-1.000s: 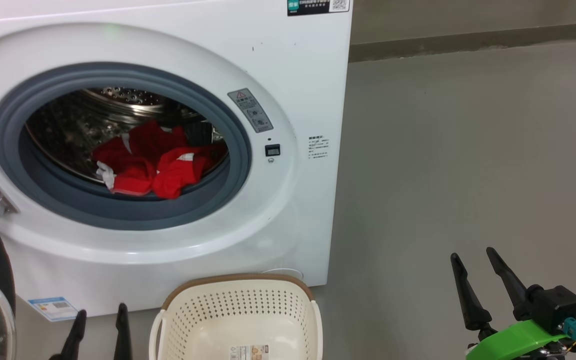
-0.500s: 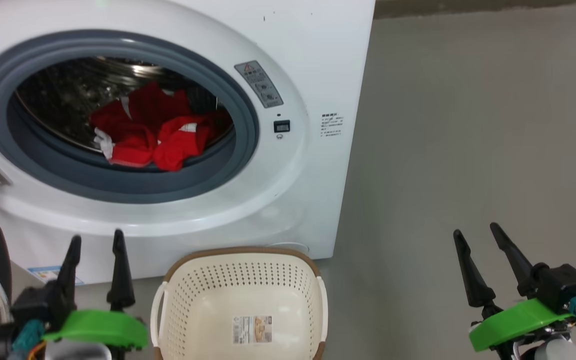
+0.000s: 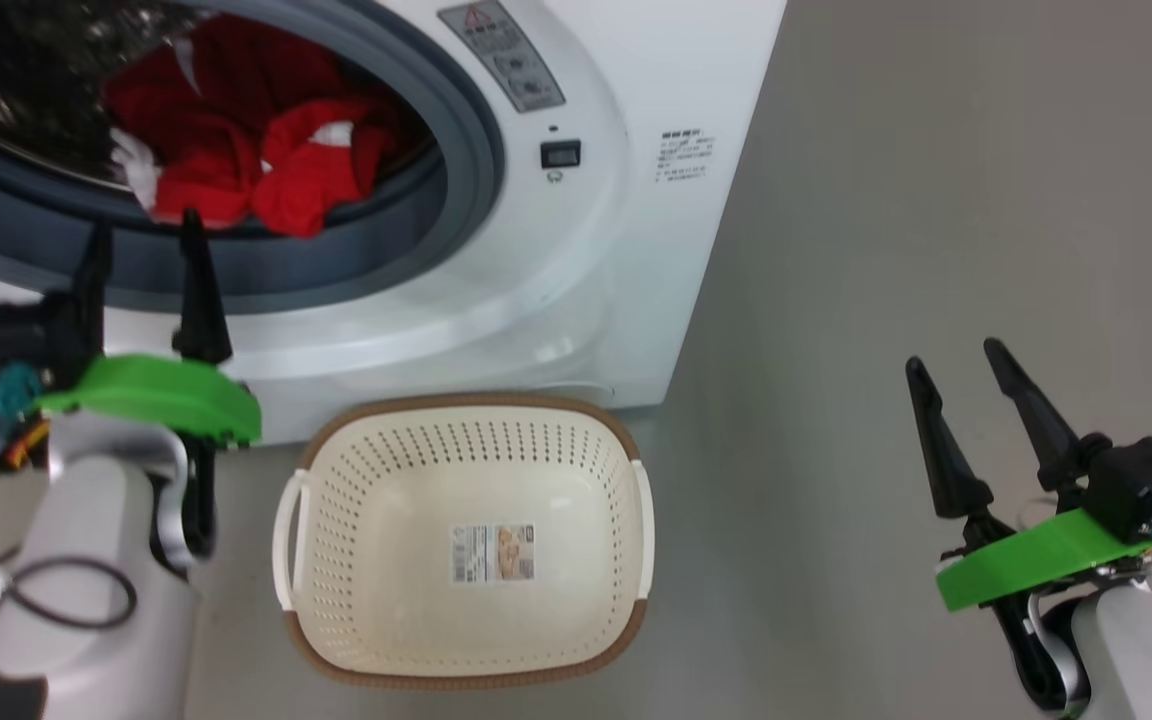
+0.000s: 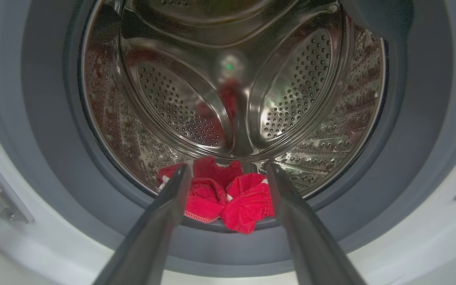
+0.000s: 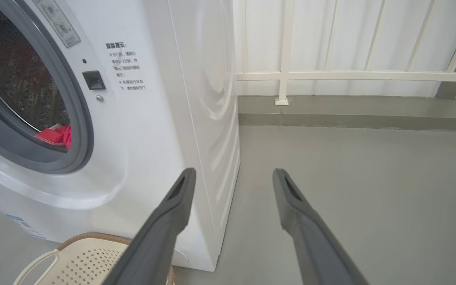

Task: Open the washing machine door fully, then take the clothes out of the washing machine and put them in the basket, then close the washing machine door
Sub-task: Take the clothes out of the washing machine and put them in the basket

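Left claw [image 3: 143,225] is up in front of the washing machine [image 3: 636,260], both long dark fingers spread wide, released, gripping nothing. Its tips stand against the lower arc of the grey rubber ring [image 3: 461,170], right at the mouth of the machine. And there are the clothes [image 3: 226,150], a bright red heap with white trim, lying low at the near lip of the perforated steel drum [image 4: 291,79], one fold drooping over onto the ring. From the left wrist view the heap sits squarely between the two fingertips and just beyond them, no touch that I can see. In the head view the red pile is just above and slightly right of that claw.

Over to the right claw [image 3: 954,355]: low on the right, above the grey floor [image 3: 936,200], well apart from the machine and the clothes. Fingers splayed there too, and it grips nothing. Its own camera looks past the machine's right front corner toward a white railing [image 5: 331,75] at the far wall, with a sliver of red showing in the mouth on the left.

The basket [image 3: 466,408] stands upright on the floor just in front of the machine, between the two claws and nearer the left one, a paper label [image 3: 492,553] on its cream bottom
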### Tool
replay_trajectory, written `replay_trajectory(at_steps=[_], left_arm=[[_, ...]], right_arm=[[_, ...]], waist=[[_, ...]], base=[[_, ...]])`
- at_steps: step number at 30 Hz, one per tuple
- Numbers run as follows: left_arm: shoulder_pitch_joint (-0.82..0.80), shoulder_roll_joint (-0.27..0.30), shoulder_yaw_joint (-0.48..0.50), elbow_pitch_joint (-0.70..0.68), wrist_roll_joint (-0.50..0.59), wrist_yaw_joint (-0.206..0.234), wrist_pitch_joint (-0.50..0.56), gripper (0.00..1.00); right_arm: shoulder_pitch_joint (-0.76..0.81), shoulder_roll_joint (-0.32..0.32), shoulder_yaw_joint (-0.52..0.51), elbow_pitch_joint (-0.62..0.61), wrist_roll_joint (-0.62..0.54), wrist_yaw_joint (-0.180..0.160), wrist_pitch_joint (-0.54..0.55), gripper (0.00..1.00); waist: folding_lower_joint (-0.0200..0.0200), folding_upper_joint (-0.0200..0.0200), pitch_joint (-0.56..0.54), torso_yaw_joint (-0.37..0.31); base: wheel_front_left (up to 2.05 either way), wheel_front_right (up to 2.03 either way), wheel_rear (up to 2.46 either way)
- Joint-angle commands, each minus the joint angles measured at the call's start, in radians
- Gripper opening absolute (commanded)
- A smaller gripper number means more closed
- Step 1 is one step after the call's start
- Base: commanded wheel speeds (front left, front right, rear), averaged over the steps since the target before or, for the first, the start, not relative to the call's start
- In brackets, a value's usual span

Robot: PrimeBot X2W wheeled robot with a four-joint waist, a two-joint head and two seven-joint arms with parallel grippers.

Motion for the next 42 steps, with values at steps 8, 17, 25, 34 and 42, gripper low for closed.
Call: replay_trajectory(at_steps=[8,17,25,34,42], left_arm=[[-0.225,0.078,-0.002,0.172,0.033,-0.006,-0.011,1.0],[-0.401,0.113,-0.027,0.385,0.07,0.052,0.055,1.0],[-0.509,0.159,-0.084,0.527,0.124,0.078,0.145,1.0],[-0.574,0.21,-0.11,0.632,0.141,0.09,0.237,1.0],[-0.596,0.241,-0.129,0.665,0.143,0.072,0.273,1.0]], right_arm=[[-0.061,-0.012,0.025,-0.03,-0.006,0.005,-0.007,1.0],[-0.097,-0.002,0.034,-0.026,-0.009,0.005,-0.007,1.0],[-0.124,0.01,0.043,-0.022,-0.007,0.005,-0.007,1.0],[-0.137,0.022,0.053,-0.017,-0.001,0.005,-0.007,1.0],[-0.155,0.023,0.076,-0.012,0.009,0.005,-0.007,1.0]], waist=[[-0.0001,0.0,0.113,-0.033],[-0.0001,0.0,0.178,-0.069],[-0.0001,0.0,0.223,-0.102],[-0.0001,0.0,0.252,-0.13],[-0.0001,0.0,0.274,-0.153]], base=[[0.0,0.0,0.0],[0.0,0.0,0.0],[0.0,0.0,0.0],[0.0,0.0,0.0],[0.0,0.0,0.0]])
